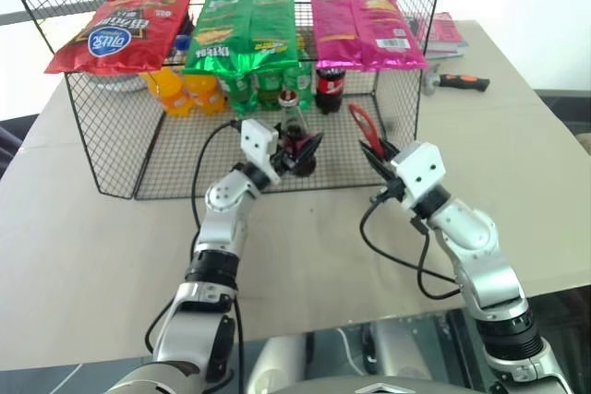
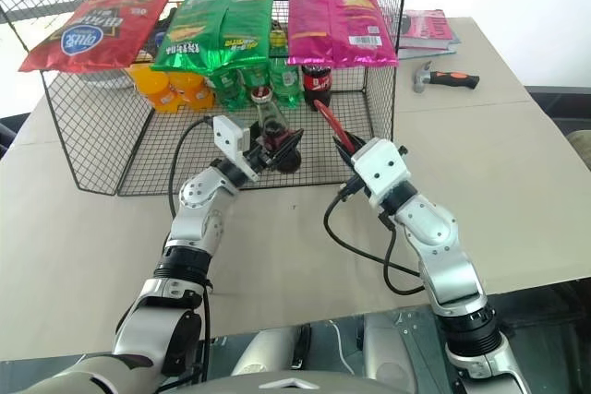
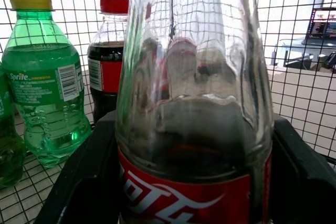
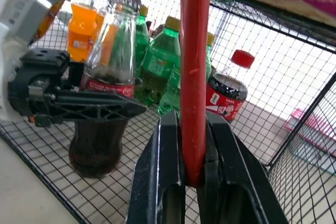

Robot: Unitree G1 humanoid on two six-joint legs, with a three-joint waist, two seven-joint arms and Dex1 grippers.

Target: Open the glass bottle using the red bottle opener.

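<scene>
The left gripper (image 1: 297, 152) is seen inside the wire cage (image 1: 111, 149) on the worktop (image 1: 517, 145), its black fingers (image 3: 79, 177) set either side of the glass bottle (image 1: 294, 131) at the red label, though contact cannot be judged. The bottle is stood upright on the cage floor, just in front of the green and dark plastic bottles (image 3: 42, 87). To the right, the red bottle opener (image 1: 364, 126) is clamped by its handle in the right gripper (image 1: 380, 156), raised beside the bottle.
</scene>
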